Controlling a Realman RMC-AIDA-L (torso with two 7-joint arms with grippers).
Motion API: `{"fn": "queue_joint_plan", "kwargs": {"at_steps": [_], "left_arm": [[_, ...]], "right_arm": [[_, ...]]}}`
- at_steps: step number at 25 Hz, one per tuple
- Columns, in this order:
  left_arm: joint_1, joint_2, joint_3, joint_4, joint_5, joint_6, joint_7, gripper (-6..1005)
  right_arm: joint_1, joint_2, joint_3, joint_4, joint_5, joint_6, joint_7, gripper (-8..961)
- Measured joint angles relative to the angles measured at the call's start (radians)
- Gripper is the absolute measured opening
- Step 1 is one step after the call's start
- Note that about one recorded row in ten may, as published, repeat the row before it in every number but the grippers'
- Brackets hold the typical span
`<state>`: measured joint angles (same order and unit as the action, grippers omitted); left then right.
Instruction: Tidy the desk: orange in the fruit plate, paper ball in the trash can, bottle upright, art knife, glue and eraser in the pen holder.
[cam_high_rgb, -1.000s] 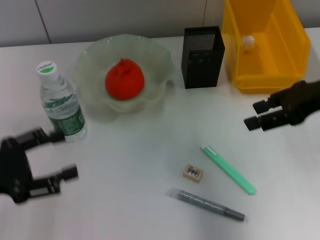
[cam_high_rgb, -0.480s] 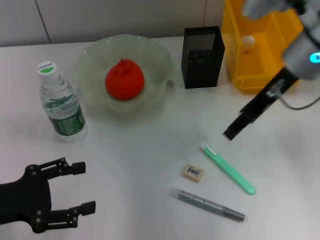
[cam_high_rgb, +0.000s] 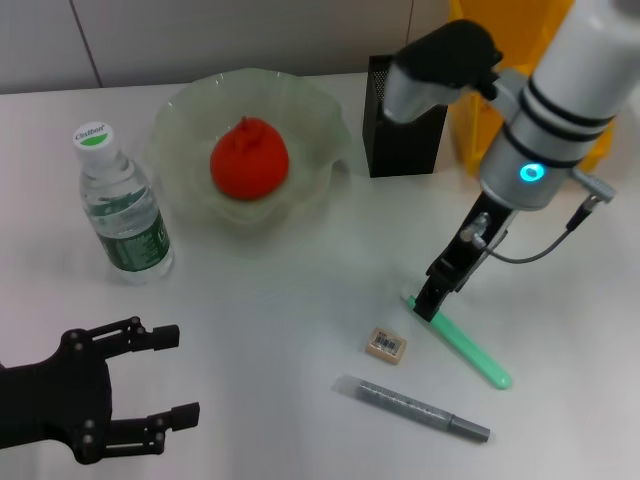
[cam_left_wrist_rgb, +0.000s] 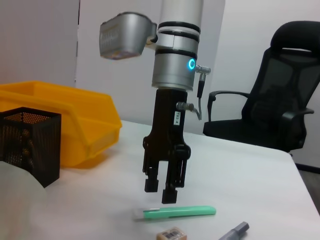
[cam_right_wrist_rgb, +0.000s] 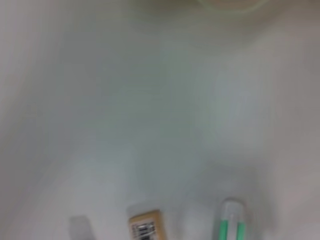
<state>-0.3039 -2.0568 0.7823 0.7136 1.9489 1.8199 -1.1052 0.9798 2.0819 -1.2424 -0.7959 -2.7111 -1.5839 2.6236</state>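
Right of centre in the head view, the art knife (cam_high_rgb: 458, 338) lies flat on the white surface (cam_high_rgb: 280, 300), a green stick with its pale capped end toward the upper left and its rounded tip toward the lower right. Its long axis runs diagonally across the frame. My right gripper (cam_high_rgb: 428, 302) hangs directly over the capped end, pointing down, with the jaws partly open and nothing between them; in the left wrist view (cam_left_wrist_rgb: 162, 192) they stand just above the knife (cam_left_wrist_rgb: 177, 213) without touching it. In the right wrist view the capped end (cam_right_wrist_rgb: 230, 225) sits at the lower edge, so the knife body extends away from my jaws toward the lower right of the head view. I judge the coming grasp depends on this: the jaws must close across the short width of the knife, not along its length, and they sit at one end, not over the middle.

The eraser (cam_high_rgb: 386, 344) lies near the knife, to its left, and apart from it. The glue (cam_high_rgb: 415, 408) lies lower in the frame, also diagonal. The pen holder (cam_high_rgb: 405, 115) stands above, well apart from the knife.

My left gripper (cam_high_rgb: 140, 385) idles at the lower left with jaws wide, far from all three items; the right arm is the nearer.
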Motion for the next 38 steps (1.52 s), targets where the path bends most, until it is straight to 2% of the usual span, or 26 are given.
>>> {"fn": "queue_joint_plan", "kwargs": {"at_steps": [3,10,27,29,38], "left_arm": [[0.000,-0.001,0.000,-0.013,0.002,-0.008,0.022,835],[-0.002,0.000,0.000,-0.026,0.002,-0.013,0.035,835],[-0.005,-0.002,0.002,-0.040,0.015,-0.037,0.037,835],[-0.005,-0.002,0.002,-0.040,0.015,-0.039,0.038,835],[-0.007,-0.002,0.002,-0.040,0.017,-0.048,0.035,835]], "right_arm": [[0.021,0.004,-0.043,0.048,0.003,0.041,0.037,602],[0.037,0.006,-0.044,0.098,0.007,0.099,0.040,599],[0.049,0.008,-0.065,0.127,0.035,0.134,0.042,406],[0.057,0.009,-0.067,0.138,0.036,0.139,0.043,357],[0.098,0.011,-0.070,0.210,0.036,0.171,0.044,356]]}}
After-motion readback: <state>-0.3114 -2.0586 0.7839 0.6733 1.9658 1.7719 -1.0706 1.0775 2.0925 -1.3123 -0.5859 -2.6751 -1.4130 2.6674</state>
